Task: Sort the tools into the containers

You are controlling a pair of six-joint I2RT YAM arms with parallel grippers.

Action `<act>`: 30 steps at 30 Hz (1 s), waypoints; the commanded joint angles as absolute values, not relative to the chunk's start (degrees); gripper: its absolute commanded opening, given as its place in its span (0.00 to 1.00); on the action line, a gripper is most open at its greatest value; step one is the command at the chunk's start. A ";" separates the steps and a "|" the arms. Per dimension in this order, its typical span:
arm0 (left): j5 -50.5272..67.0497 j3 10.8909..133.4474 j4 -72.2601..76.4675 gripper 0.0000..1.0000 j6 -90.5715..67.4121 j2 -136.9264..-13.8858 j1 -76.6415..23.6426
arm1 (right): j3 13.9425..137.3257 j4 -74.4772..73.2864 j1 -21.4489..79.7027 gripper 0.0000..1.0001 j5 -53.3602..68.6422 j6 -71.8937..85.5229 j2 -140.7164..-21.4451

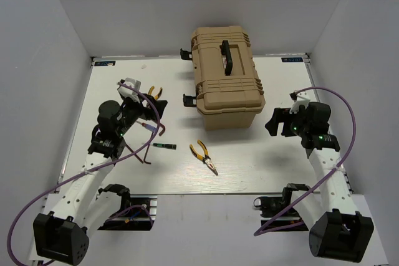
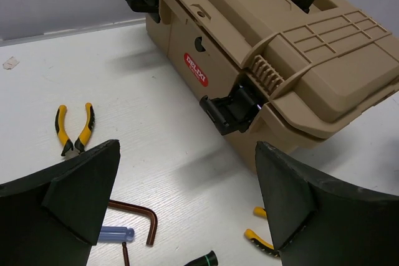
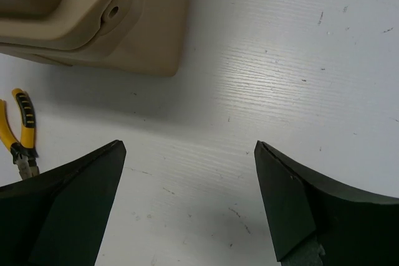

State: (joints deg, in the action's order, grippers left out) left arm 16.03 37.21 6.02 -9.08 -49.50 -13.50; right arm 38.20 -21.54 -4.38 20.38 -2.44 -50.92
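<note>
A closed tan toolbox point(image 1: 225, 76) with a black handle stands at the back middle; it also shows in the left wrist view point(image 2: 274, 48) and the right wrist view point(image 3: 93, 17). One yellow-black pliers point(image 1: 155, 92) point(image 2: 75, 130) lies at the back left. A second pliers point(image 1: 204, 156) point(image 3: 22, 132) lies in front of the box. A reddish hex key point(image 1: 161, 130) point(image 2: 140, 213), a blue screwdriver point(image 2: 115, 235) and a black-green stick tool point(image 1: 164, 146) point(image 2: 202, 260) lie between them. My left gripper point(image 1: 153, 109) point(image 2: 187, 172) hovers open above these tools. My right gripper point(image 1: 274, 123) point(image 3: 187, 172) is open over bare table right of the box.
Another hex key point(image 1: 144, 154) lies left of the stick tool. Black latches point(image 2: 232, 109) stick out from the box's left side. White walls enclose the table point(image 1: 262, 166) on three sides. Purple cables loop beside both arms.
</note>
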 commanded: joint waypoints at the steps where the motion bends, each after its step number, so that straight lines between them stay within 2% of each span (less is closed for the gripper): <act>1: 17.67 37.35 7.03 0.99 -9.40 -48.52 -13.27 | 40.43 -20.21 -4.66 0.90 21.88 -2.11 -49.83; 6: 17.67 37.35 7.03 0.99 -9.40 -48.52 -13.27 | 40.52 -21.00 -5.10 0.90 24.16 -4.04 -49.57; 12: 17.67 37.35 7.03 0.99 -9.40 -48.52 -13.27 | 39.55 -24.77 -5.27 0.90 34.61 -14.12 -49.22; 14: 17.67 37.35 7.03 0.96 -9.40 -48.52 -13.27 | 38.59 -25.49 -5.71 0.83 38.40 -18.43 -49.13; 15: 17.67 37.35 7.03 0.91 -9.40 -48.52 -13.27 | 38.76 -26.97 -5.89 0.75 39.10 -19.67 -48.78; 16: 17.67 37.35 7.03 0.87 -9.40 -48.52 -13.27 | 39.28 -27.85 -6.06 0.56 40.16 -20.56 -48.17; 19: 19.33 37.35 7.03 0.55 -9.93 -49.04 -13.27 | 44.71 -33.83 -5.98 0.17 42.52 -24.25 -46.06; 20: 19.34 37.35 7.55 0.33 -9.93 -49.74 -13.27 | 45.35 -37.06 -6.06 0.00 42.89 -25.65 -45.88; 22: 20.74 37.88 7.56 0.16 -10.55 -51.14 -13.27 | 48.49 -38.58 -5.71 0.00 43.76 -25.58 -45.88; 24: 21.35 38.40 7.56 0.06 -10.55 -51.94 -13.27 | 50.53 -41.48 -5.62 0.00 44.38 -26.10 -46.49; 25: 22.14 38.41 7.56 0.06 -10.55 -51.94 -13.27 | 54.10 -41.92 -5.62 0.00 44.73 -25.41 -47.36; 26: 22.15 38.41 7.56 0.06 -10.55 -52.47 -13.27 | 55.45 -42.45 -5.45 0.14 45.08 -24.79 -47.90; 27: 22.93 38.41 7.56 0.17 -10.55 -52.47 -13.27 | 56.85 -41.76 -5.45 0.24 45.26 -24.09 -48.86; 28: 23.64 38.41 8.08 0.30 -11.16 -52.47 -13.27 | 60.61 -40.62 -5.36 0.39 45.70 -19.30 -50.17; 29: 23.64 38.41 8.09 0.46 -11.16 -52.47 -13.27 | 61.78 -39.47 -5.19 0.50 45.88 -17.07 -52.71; 30: 24.16 38.41 8.70 0.66 -11.68 -52.99 -13.27 | 64.31 -35.20 -4.84 0.53 46.23 -15.14 -53.34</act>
